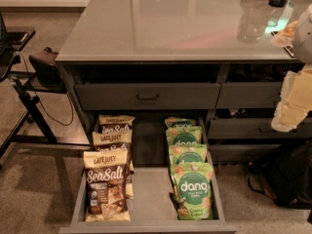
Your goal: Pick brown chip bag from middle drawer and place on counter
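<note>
The middle drawer (148,194) is pulled open toward me below the counter (161,23). Three brown "LATE JULY" chip bags stand in a row along its left side. The front brown chip bag (106,186) shows "Sea Salt" in large white letters, and the two behind it are partly hidden. My gripper (291,106) shows as pale cream parts at the right edge of the view. It is level with the upper drawers, right of the open drawer, and far from the brown bags. It holds nothing that I can see.
Several green "dang" bags (191,189) line the drawer's right side. A closed drawer front with a dark handle (147,97) sits above. A black stand and seat (34,77) are at the left. A dark bag (282,179) lies on the floor at the right. Containers (253,23) stand on the counter's far right.
</note>
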